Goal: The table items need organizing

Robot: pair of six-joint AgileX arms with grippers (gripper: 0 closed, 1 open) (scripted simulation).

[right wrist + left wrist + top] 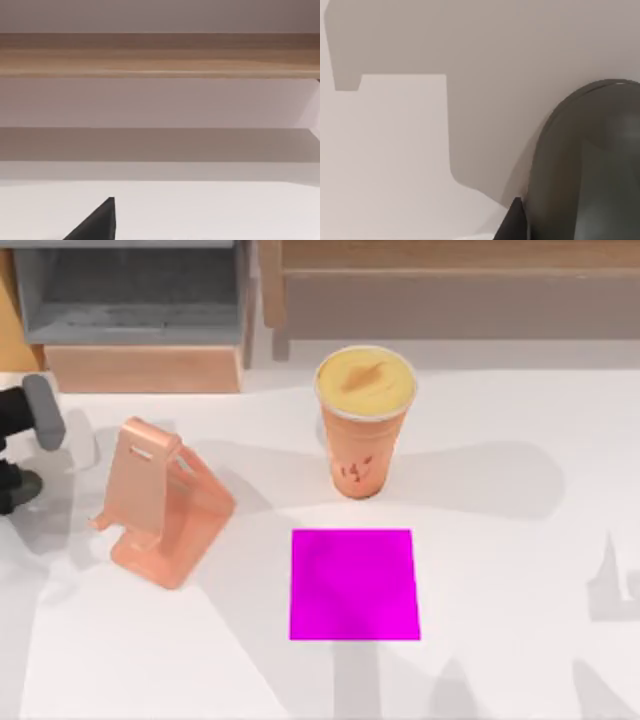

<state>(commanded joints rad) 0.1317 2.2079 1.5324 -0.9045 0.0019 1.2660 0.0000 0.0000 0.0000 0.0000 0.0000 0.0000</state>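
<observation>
**A:** Where's the mouse, and which way does it run?

**B:** The mouse (43, 411) is at the far left edge of the top view, a little above mid-height. Its long axis runs nearly up and down the frame, with the upper end leaning slightly left. The left gripper (18, 422) pinches it from the left side. Its shadow falls on the table (520, 570) just to the right.

**A:** And the cup?

**B:** The cup (364, 422) stands upright at upper centre, its long axis vertical and its yellowish lid facing the overhead camera. Just below it lies a magenta square (354, 584), flat on the table and not touching the cup. A pink phone stand (160, 502) sits left of centre, between the mouse and the cup, with its backrest tilted toward the upper left.

**A:** What do the wrist cameras add?

**B:** The left wrist view shows the mouse's rounded grey shell (590, 165) close up at lower right, with one dark fingertip (513, 222) against its edge. The overhead view is too coarse to show that contact. The right wrist view shows the right gripper (97, 225) as a dark tip at the bottom edge. Beyond it are the white table and a wooden ledge (160, 55). I cannot tell whether that gripper is spread or closed.
</observation>
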